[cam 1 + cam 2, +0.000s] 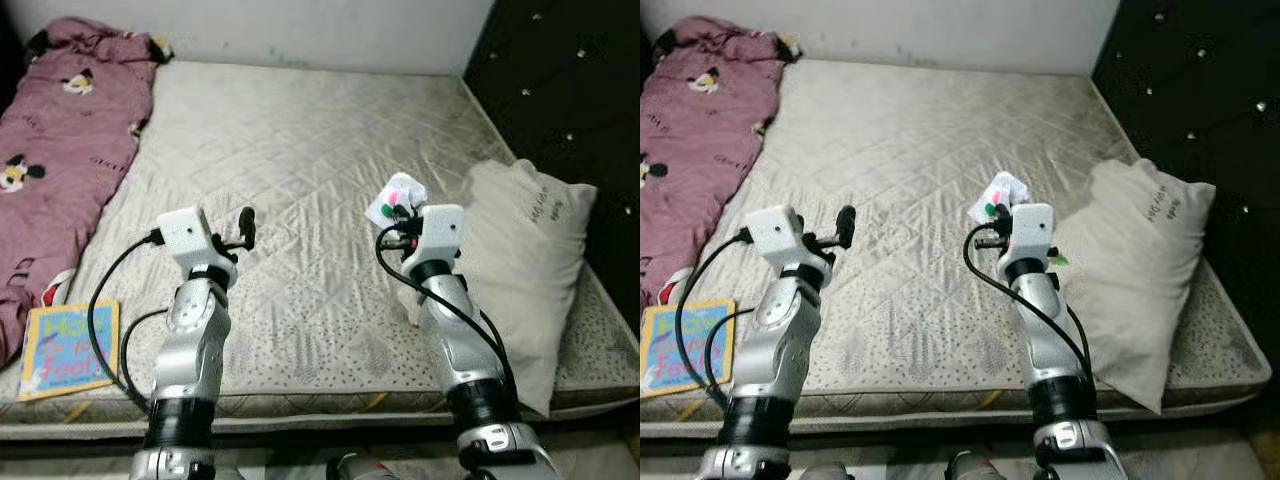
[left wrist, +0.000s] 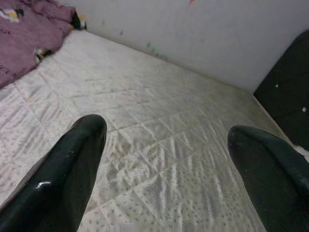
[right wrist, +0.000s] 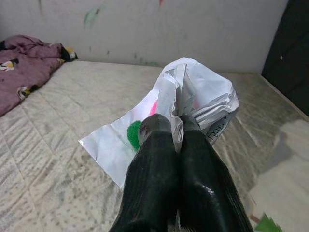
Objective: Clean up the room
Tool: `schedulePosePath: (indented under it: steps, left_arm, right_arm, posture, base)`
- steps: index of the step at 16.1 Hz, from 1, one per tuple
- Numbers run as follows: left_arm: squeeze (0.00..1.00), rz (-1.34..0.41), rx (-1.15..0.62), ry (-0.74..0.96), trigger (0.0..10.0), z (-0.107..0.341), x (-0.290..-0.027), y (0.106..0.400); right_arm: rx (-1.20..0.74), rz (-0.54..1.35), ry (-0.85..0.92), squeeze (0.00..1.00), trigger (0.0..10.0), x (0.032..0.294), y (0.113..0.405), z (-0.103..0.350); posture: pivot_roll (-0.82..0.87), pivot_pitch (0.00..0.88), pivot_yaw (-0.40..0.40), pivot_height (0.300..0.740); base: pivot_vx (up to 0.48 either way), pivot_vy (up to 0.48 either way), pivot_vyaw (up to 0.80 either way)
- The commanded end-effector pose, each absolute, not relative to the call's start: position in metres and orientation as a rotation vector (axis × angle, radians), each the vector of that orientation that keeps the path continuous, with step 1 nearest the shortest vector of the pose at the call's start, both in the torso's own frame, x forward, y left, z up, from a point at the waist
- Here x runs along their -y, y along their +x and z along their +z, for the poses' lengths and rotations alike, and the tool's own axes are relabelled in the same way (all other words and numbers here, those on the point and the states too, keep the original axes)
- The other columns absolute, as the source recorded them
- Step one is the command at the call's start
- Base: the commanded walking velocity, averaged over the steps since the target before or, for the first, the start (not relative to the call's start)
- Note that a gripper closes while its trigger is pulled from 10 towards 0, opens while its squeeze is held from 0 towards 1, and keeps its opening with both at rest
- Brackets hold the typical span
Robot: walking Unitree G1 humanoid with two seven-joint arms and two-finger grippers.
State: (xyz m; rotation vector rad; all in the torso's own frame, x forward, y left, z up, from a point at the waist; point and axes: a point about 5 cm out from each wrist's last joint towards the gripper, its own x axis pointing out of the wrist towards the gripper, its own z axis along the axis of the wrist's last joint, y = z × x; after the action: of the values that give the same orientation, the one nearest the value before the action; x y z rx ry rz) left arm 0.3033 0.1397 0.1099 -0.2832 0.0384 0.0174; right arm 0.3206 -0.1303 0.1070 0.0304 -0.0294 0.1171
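Both silver arms reach forward, forearms raised — the left gripper has its black fingers spread wide apart, while the right gripper has its fingers pressed together, pinching a crumpled paper — wrists level

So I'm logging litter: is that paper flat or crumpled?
Crumpled. The paper is bunched and creased, pinched between the right gripper's shut fingers above the mattress.

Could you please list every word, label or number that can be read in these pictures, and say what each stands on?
"Hop": large letters on the picture book; the rest is too blurred.
Small dark print on the pillow: too small to read.
Handwriting on the crumpled paper held by the right gripper: illegible.
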Motion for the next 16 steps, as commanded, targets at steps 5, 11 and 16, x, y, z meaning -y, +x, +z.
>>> schedulePosePath:
  steps: [5,11,16]
  left_arm:
    - [0.00,-0.008,-0.058,-0.283,10.0,0.1111,-0.1354,0.2992]
    - [0.00,0.003,-0.062,-0.290,10.0,0.1116,-0.1359,0.2992]
    - [0.00,-0.005,-0.053,-0.280,10.0,0.1133,-0.1355,0.3008]
  right_arm:
    - [0.012,0.135,0.041,0.00,10.0,0.1277,0.3176,0.1091]
    - [0.001,0.148,0.037,0.00,10.0,0.1273,0.3198,0.1100]
    - [0.002,0.148,0.038,0.00,10.0,0.1271,0.3221,0.1108]
  posture:
    - [0.05,0.000,-0.043,0.740]
    - [0.05,0.000,-0.050,0.740]
    - [0.05,0.000,-0.049,0.740]
  base:
    - [0.000,0.281,-0.42]
    - [0.000,0.318,0.00]
    - [0.000,0.404,0.00]
